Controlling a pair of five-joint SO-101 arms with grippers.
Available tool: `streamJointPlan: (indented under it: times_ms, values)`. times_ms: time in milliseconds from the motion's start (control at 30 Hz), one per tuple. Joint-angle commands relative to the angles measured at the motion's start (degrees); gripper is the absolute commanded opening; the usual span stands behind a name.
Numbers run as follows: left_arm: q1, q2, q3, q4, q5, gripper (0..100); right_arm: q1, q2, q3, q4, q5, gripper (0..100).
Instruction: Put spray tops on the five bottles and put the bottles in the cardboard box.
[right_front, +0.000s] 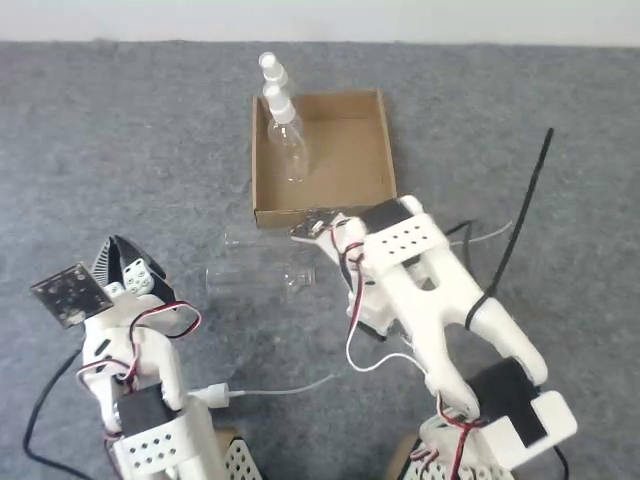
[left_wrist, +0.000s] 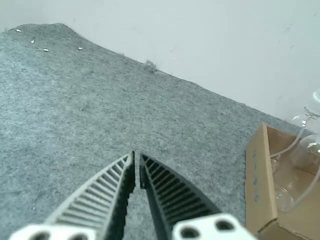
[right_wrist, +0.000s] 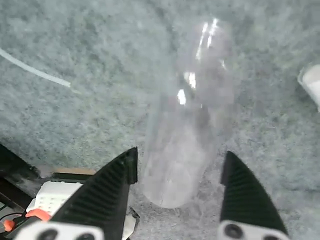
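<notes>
Grey carpet (right_front: 120, 130) covers the whole work area, with a white wall (right_front: 450, 20) strip along the top edge. I've got the box (right_front: 375, 150) at upper centre of the high view, open side up. One capped bottle (right_front: 293, 150) lies in the box's left part, spray top toward the top of frame. A second capped bottle (right_front: 269, 64) shows at the box's upper-left corner. I can't tell if it's inside or just behind the wall.

Right arm (right_front: 420, 270) runs from lower right up to the box's lower edge. Right claw (right_wrist: 180, 155) is spread wide, one finger on each side of a bare bottle (right_wrist: 187, 135) lying on the carpet. I see carpet between each finger and the plastic, so it isn't gripped. The high view puts another bottle at centre frame, just below the box and beside the arm's tip. There's a fainter clear outline just above it that I can't make out.

Left arm (right_front: 140, 380) sits lower left. Left claw (left_wrist: 137, 162) is pressed together on nothing, held over bare carpet and aimed at the wall, with the box at the right edge of its view.

A loose spray top (right_front: 215, 393) lies at bottom centre, just beside the left arm. Its tube (right_front: 290, 388) trails right toward the right arm's base.
</notes>
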Motion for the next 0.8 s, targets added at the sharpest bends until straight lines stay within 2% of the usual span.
streamJointPlan:
  times_ms: [0, 67, 200, 400, 767]
  values:
    - [-0.26, -0.79, -0.57, 0.09, -0.7, 1, -1.1, -2.95, -0.62, -0.57, -0.97, 28.3]
    - [-0.26, -0.79, -0.57, 0.09, -0.7, 1, -1.19, -2.95, -0.62, -1.1, -0.97, 30.6]
    - [-0.26, -0.79, -0.57, 0.09, -0.7, 1, -1.27, -2.95, -0.7, -3.12, -1.23, 28.2]
    - [-0.26, -0.79, -0.57, 0.09, -0.7, 1, -1.27, -2.86, -0.62, -7.87, -7.3, 26.3]
    - [-0.26, -0.79, -0.57, 0.09, -0.7, 1, -1.27, 6.81, -0.97, -12.97, -7.56, 26.3]
